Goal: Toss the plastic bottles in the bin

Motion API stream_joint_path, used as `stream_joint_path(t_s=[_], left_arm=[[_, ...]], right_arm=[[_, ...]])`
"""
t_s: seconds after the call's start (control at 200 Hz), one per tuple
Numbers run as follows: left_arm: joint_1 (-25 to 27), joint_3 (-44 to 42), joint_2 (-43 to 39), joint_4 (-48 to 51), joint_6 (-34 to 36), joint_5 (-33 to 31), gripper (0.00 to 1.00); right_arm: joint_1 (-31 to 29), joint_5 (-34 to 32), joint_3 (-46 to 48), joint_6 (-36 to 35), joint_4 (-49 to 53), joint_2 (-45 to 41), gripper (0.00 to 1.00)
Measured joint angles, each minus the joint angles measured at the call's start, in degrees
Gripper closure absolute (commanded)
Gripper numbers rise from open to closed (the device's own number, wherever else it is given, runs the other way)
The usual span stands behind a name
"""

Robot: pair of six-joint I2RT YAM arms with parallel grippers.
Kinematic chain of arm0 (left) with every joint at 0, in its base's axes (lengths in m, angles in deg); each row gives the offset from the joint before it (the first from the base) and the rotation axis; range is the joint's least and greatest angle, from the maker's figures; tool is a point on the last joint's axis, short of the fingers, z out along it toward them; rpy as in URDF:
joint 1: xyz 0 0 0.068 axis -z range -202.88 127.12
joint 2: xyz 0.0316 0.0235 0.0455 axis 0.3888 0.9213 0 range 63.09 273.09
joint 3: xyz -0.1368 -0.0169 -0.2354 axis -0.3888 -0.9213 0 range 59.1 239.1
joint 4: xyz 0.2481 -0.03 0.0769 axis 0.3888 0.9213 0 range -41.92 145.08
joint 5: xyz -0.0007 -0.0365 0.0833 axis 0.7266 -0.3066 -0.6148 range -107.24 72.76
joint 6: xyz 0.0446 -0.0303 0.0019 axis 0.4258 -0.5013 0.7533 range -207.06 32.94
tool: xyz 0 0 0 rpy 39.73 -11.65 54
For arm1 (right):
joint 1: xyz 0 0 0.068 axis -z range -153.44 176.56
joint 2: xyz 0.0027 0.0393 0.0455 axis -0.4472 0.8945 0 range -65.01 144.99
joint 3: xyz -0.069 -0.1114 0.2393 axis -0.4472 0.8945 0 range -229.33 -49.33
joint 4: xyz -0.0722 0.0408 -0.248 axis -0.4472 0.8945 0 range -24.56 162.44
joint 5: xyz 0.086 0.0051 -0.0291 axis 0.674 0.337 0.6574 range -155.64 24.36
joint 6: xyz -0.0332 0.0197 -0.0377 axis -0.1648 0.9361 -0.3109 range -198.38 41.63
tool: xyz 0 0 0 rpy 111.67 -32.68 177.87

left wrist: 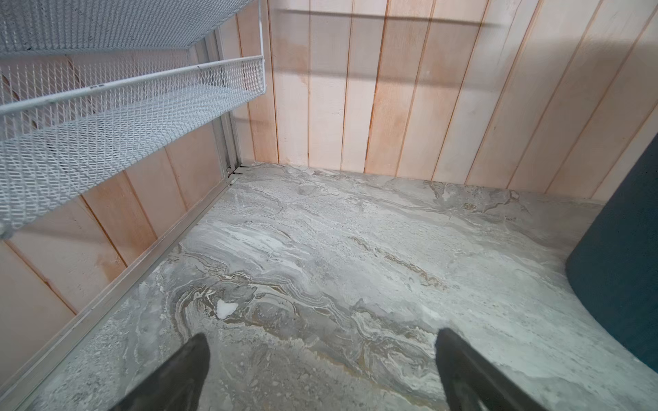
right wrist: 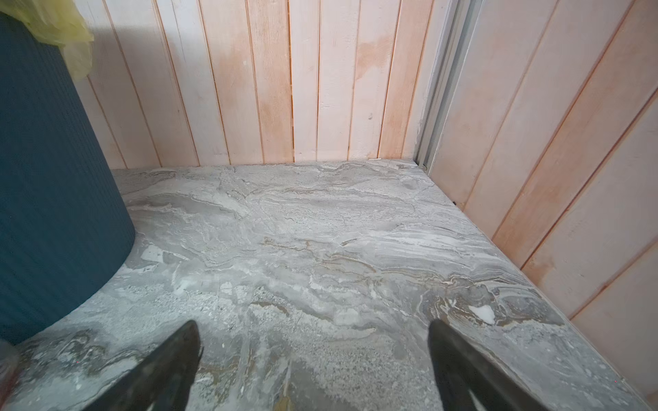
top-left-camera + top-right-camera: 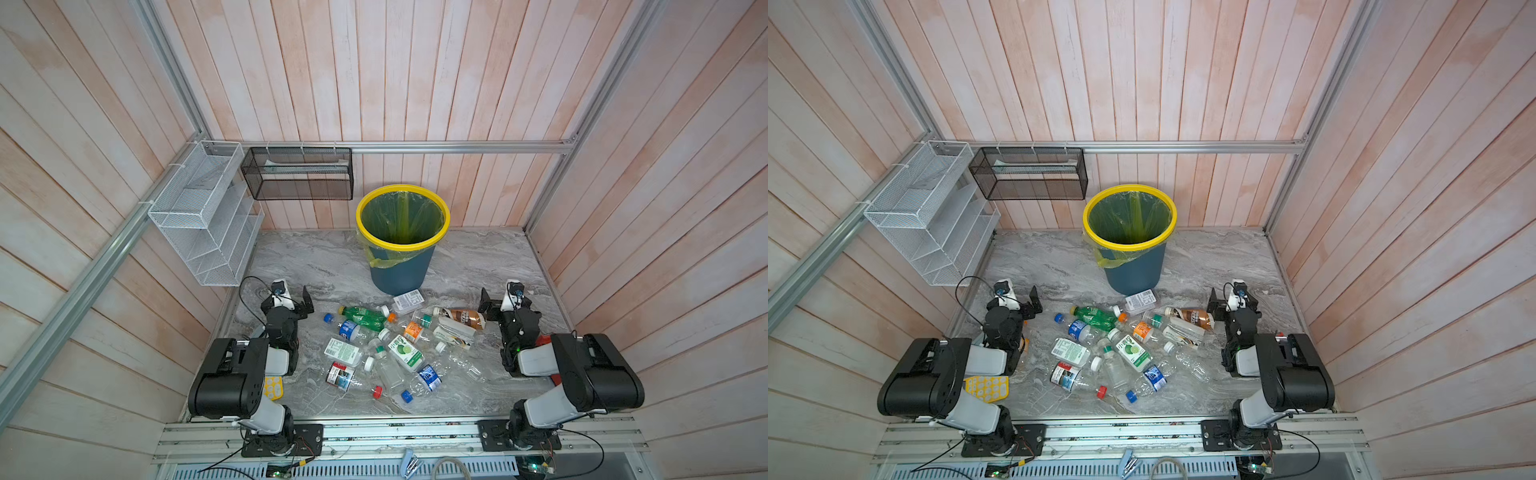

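The left claw [image 1: 322, 334] and the right claw [image 2: 313, 322] both stand wide and empty, over bare surface [image 1: 320, 249] on either side of the bin [image 3: 399, 274]. The bottles [image 3: 405, 351] lie in a loose heap on the surface between the two arms, just in front of the upright bin, one white-labelled bottle [image 3: 409, 300] just beside its base.

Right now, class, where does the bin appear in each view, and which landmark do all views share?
Top view: bin centre, near back wall.
Top view: bin same spot.
Left wrist: teal side, cut by edge.
Right wrist: teal side plus liner, cut by edge.
Shared: marble table.
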Motion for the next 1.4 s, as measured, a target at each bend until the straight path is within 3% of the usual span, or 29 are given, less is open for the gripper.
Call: stream_joint_path(t_s=[1.16, 1.275, 1.4], left_arm=[[0.0, 0.0, -0.1, 0.1, 0.0, -0.6, 0.0], [0.0, 2.9, -3.2, 9.2, 0.0, -0.4, 0.0], [0.0, 16.1, -8.6, 29.1, -2.5, -0.5, 0.0]], right_arm=[[0.0, 0.0, -0.1, 0.0, 0.2, -0.1, 0.02], [0.0, 0.0, -5.0, 0.3, 11.4, -2.8, 0.04], [0.0, -0.1, -19.9, 1.9, 30.2, -5.3, 0.07]])
